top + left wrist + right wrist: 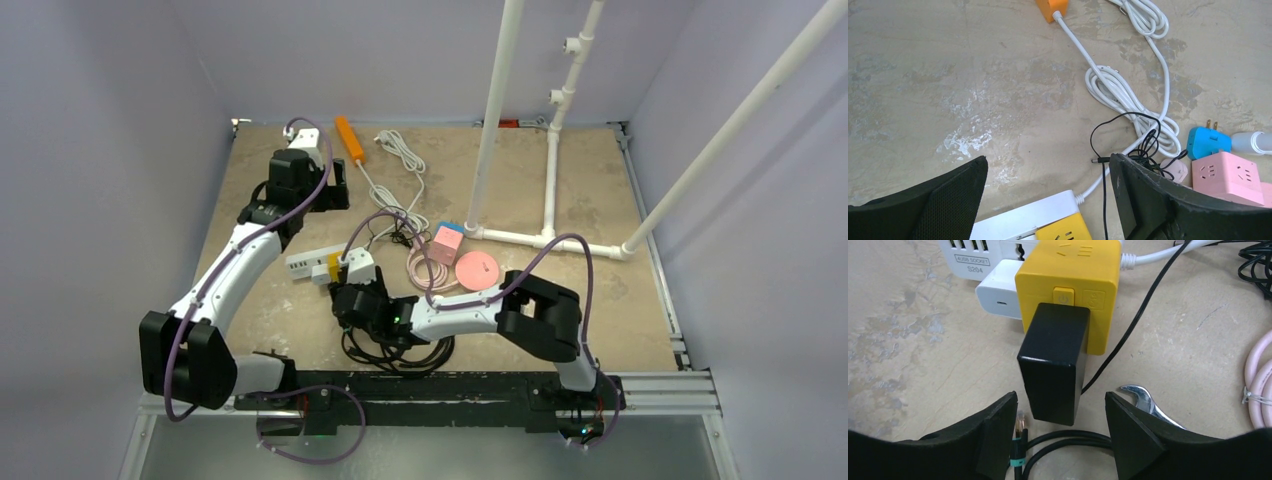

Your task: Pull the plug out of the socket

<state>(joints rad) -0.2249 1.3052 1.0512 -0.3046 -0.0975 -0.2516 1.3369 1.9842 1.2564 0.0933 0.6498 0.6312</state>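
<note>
A black plug adapter [1055, 362] sits in the front of a yellow socket cube [1073, 280], which is mounted on a white power strip [978, 255]. My right gripper [1060, 400] is open, with one finger on each side of the plug's near end and not touching it. In the top view the right gripper [342, 292] is just in front of the yellow cube [333, 263]. My left gripper [1048, 162] is open and empty above the table, behind the strip's cord end [1023, 220]. It shows in the top view [338, 188].
A white charger [998, 287] is plugged in beside the yellow cube. A wrench [1143, 400], a coiled black cable [1068, 440] and a pink cable [1258, 385] lie near the right fingers. A white cord coil [1128, 95], blue plug [1205, 140], pink socket cube [1230, 172], orange strip [350, 138] and white pipe frame [550, 180] lie farther off.
</note>
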